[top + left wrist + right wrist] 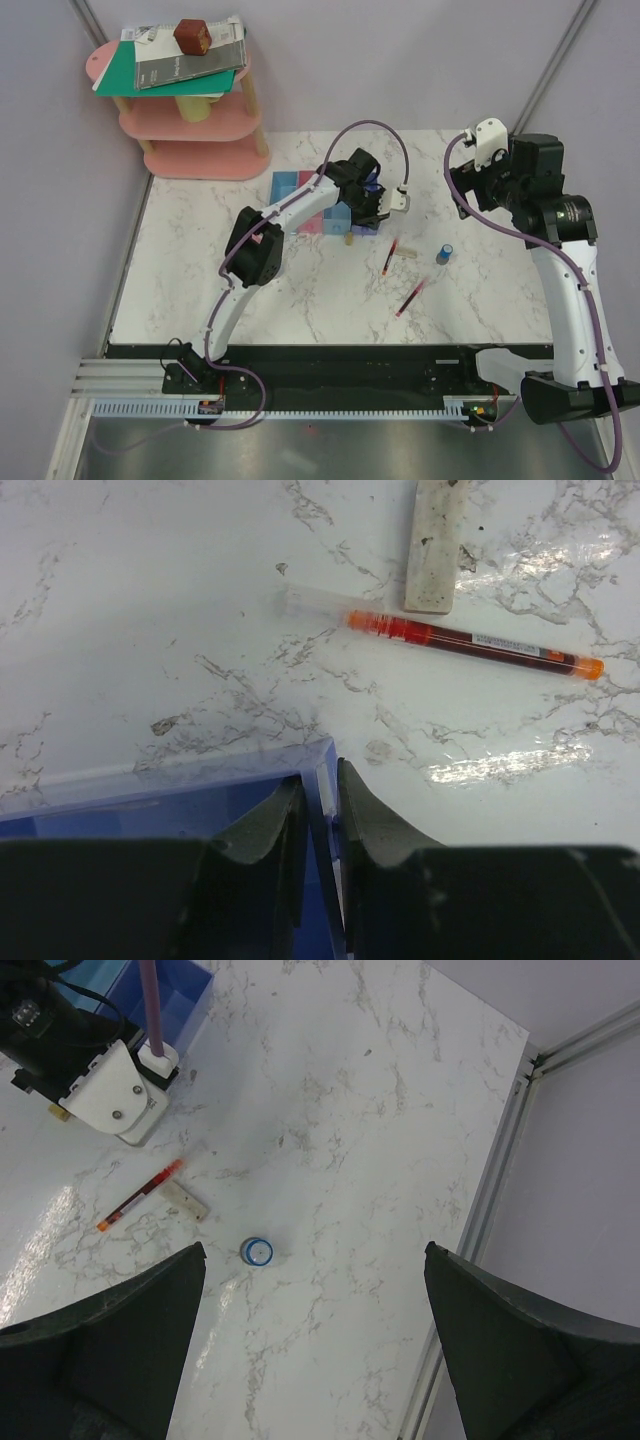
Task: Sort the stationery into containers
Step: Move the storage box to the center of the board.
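Observation:
The containers [300,198] stand in a joined row at the back middle of the marble table. My left gripper [320,780] straddles the end wall of the blue container [200,780], one finger inside and one outside, pinched onto it. Just beyond lie a red pen [470,645] and a tan eraser [435,545]. From above I see that pen [390,257], a second red pen [411,298] and a small blue cylinder [444,254]. My right gripper [315,1260] hangs wide open and empty, high above the blue cylinder [257,1251].
A pink tiered shelf [190,120] at the back left carries books and a brown cube [192,37]. A small tan piece [349,239] lies by the containers' near corner. An aluminium rail [500,1190] marks the table's right edge.

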`<state>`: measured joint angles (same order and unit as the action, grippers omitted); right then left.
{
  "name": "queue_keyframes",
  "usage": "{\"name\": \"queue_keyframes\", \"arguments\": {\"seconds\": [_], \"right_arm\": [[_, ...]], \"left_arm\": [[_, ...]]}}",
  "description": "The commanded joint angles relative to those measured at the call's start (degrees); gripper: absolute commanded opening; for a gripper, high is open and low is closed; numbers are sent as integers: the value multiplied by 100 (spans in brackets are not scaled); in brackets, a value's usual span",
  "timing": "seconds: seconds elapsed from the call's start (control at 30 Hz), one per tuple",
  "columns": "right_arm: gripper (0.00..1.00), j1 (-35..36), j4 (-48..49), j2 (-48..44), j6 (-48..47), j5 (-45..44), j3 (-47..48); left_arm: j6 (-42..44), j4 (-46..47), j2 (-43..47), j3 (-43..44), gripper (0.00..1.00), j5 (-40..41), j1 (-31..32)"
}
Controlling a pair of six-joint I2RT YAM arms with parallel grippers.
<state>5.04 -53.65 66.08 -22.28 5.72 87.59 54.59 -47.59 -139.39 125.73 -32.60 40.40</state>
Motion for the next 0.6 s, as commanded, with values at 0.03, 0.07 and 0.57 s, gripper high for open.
{"name": "queue_keyframes", "arguments": {"seconds": [0.03,0.07,0.57], "right_arm": [[98,15,30,-201,22,0,39],[98,15,39,-227,40,8,21],[98,6,100,-131,286,307,-15]], "left_arm": [[-352,4,-264,267,23,87,222],[-387,57,-290,311,23,105,240],[-599,374,253,365,55,491,258]]}}
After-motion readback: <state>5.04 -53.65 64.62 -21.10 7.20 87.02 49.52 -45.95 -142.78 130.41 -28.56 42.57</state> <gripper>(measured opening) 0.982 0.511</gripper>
